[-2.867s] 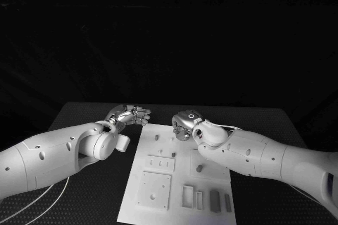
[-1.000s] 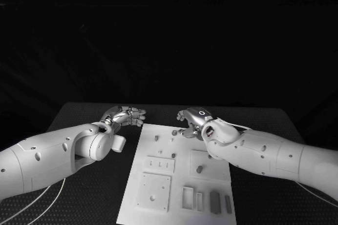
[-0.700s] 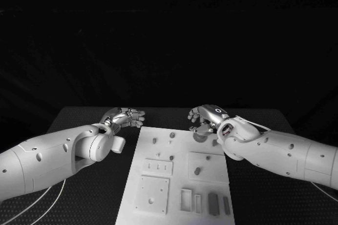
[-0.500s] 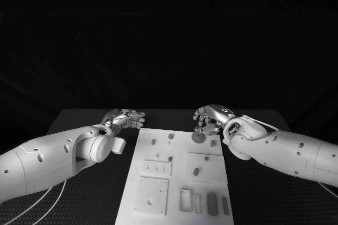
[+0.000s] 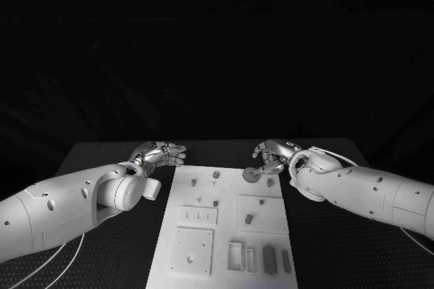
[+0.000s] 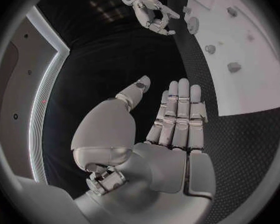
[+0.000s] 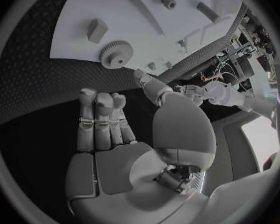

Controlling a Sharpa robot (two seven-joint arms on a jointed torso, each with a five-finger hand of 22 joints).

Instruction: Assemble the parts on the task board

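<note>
Grey toothed gear (image 7: 115,54) on the task board (image 5: 271,236) near its far right corner, right hand (image 5: 274,156) just beside it, fingers apart and empty, left hand (image 5: 161,154) off the board's far left corner, fingers straight, empty.

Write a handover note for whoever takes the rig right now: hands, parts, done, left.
Left hand: holds nothing, fingers straight, over the table off the far left corner of the task board.
Right hand: holds nothing, over the table beside the board's far right edge.
Gear: lies at that far right edge, just ahead of the right hand and apart from it. I cannot tell if it is seated.
Small grey parts: spread across the board.
Done: nothing I can confirm as assembled.
Left: probably grip the gear and seat it, then the other parts.
</note>
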